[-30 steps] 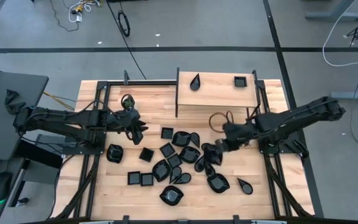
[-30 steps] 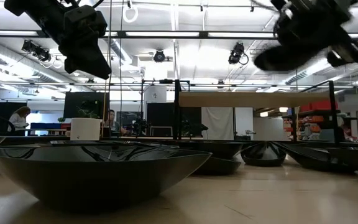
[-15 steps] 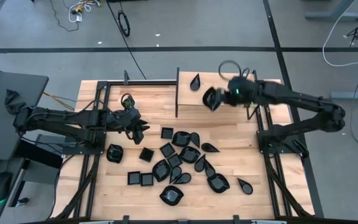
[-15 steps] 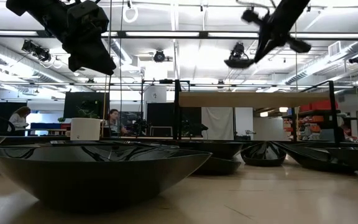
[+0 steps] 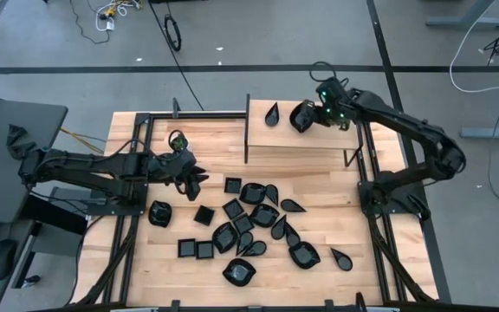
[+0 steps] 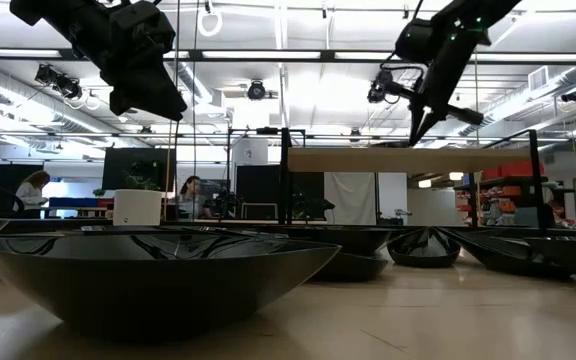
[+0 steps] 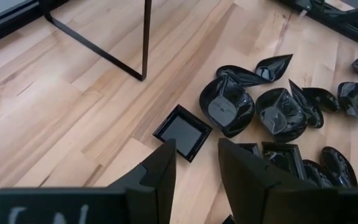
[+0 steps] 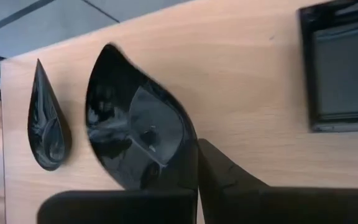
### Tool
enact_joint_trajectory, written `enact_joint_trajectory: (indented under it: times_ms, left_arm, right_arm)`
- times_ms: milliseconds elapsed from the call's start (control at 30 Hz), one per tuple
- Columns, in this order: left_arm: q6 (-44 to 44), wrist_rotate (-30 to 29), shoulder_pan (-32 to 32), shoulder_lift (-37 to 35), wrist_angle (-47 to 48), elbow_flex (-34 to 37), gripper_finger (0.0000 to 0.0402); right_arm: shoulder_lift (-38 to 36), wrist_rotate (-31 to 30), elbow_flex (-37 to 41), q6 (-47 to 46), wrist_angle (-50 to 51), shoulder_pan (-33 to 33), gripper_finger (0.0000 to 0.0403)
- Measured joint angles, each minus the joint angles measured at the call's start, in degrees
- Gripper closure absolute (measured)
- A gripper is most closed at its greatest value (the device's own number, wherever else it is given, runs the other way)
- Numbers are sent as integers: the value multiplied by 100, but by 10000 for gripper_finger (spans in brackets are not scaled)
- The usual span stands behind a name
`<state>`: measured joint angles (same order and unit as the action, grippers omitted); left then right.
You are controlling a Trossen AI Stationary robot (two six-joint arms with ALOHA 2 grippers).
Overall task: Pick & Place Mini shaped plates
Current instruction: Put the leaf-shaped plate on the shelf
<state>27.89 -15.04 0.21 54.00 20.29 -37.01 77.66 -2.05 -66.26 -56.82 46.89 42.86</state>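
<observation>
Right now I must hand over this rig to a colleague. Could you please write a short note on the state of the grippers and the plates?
Right gripper: shut on a leaf-shaped plate, held over the raised shelf, not yet set down.
Left gripper: open, empty, hovering above the table near a square plate.
Done: one small teardrop plate and one square plate lie on the shelf.
Left: place the held plate, then move the pile of black plates on the table.
</observation>
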Motion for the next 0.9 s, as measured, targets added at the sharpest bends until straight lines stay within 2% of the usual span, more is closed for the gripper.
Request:
enact_joint_trajectory:
  times_ms: [133, 300, 700, 900]
  left_arm:
    - [3, -84, 0, 0, 1, 0, 276]
    - [1, -125, 0, -1, 1, 0, 276]
    - [-3, -123, 0, 0, 1, 0, 276]
    - [-6, -123, 0, 0, 0, 0, 276]
  right_arm:
    - [119, 21, 0, -221, -96, 10, 400]
    - [151, 8, 0, -382, -147, 10, 377]
    - [-194, -4, 4, -109, -61, -34, 283]
    - [-592, -22, 0, 227, -388, -313, 281]
